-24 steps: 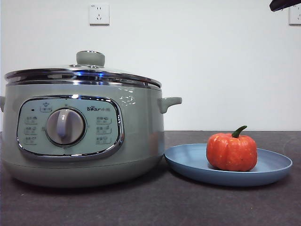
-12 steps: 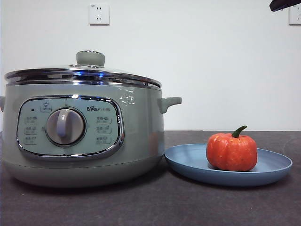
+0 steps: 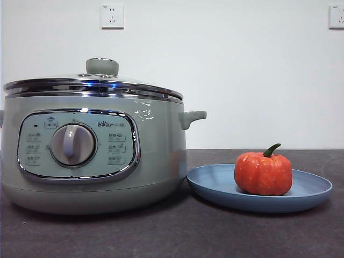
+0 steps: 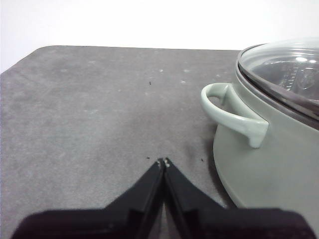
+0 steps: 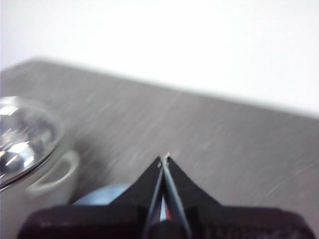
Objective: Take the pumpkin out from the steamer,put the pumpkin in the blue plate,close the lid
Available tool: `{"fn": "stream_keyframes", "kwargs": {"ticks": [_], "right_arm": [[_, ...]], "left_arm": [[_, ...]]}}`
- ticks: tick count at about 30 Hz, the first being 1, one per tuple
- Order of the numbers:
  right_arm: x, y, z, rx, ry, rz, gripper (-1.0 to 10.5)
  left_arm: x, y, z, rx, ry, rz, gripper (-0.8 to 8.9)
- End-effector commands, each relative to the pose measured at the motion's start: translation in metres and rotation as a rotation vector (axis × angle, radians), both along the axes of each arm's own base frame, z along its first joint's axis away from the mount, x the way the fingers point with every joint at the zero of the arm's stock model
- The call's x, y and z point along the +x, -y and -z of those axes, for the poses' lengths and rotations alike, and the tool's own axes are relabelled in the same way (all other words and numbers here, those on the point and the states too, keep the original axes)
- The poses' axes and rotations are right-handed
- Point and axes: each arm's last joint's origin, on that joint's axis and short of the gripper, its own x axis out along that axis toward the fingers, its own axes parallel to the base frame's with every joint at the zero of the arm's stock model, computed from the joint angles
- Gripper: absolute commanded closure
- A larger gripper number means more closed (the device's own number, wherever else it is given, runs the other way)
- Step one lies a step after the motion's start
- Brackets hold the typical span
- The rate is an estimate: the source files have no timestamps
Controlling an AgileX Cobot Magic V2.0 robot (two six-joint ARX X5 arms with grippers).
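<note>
Task looks done to me, judging from the layout. Near to far:

Pumpkin (image 3: pixel 263 173) sits upright in the blue plate (image 3: pixel 215 185), toward its right half, stem curling up. Orange-red, ribbed, slightly mottled, dark green stem; small next to the pot. Looks settled, no lean. The plate lies flat on the dark table (image 3: pixel 172 236), its left rim just beside the steamer (image 3: pixel 156 150), probably so the transfer stays short.

Steamer is pale green, chrome-framed panel and dial facing the front camera. The lid (image 3: pixel 94 83) rests level on the chrome rim, knob on top, no visible gap, so I'd call it closed.

My left claw (image 4: pixel 163 162) is pressed together, empty, over bare table beside the steamer's side handle (image 4: pixel 232 112). My right claw (image 5: pixel 164 158) is also pressed together, holding nothing, above the table with the plate partly visible beneath; that view is motion-blurred. Neither touches anything.
</note>
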Motion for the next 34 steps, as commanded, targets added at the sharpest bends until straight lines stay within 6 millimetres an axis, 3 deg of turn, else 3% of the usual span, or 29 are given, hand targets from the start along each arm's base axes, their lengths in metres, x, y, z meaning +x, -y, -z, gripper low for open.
{"fn": "stream_keyframes", "kwargs": {"ticks": [1,5,11,14,23,34], "right_arm": [[-0.004,0.013,0.018,0.02,0.133,0.007,9.6],[-0.012,0.026,0.047,0.059,0.213,0.073,9.6],[-0.016,0.03,0.094,0.058,0.176,0.193,9.6],[-0.016,0.03,0.107,0.067,0.15,0.207,9.6],[-0.02,0.024,0.126,0.056,0.027,0.175,9.6],[-0.02,0.023,0.14,0.076,0.018,0.164,9.6]], "left_arm": [[0.0,0.0,0.004,-0.006,-0.02,-0.001,8.16],[0.0,0.0,0.004,-0.006,-0.02,0.0,8.16],[0.0,0.0,0.004,-0.006,-0.02,0.0,8.16],[0.0,0.0,0.004,-0.006,-0.02,-0.001,8.16],[0.0,0.0,0.004,-0.006,-0.02,-0.001,8.16],[0.0,0.0,0.004,-0.006,-0.02,-0.001,8.16]]}}
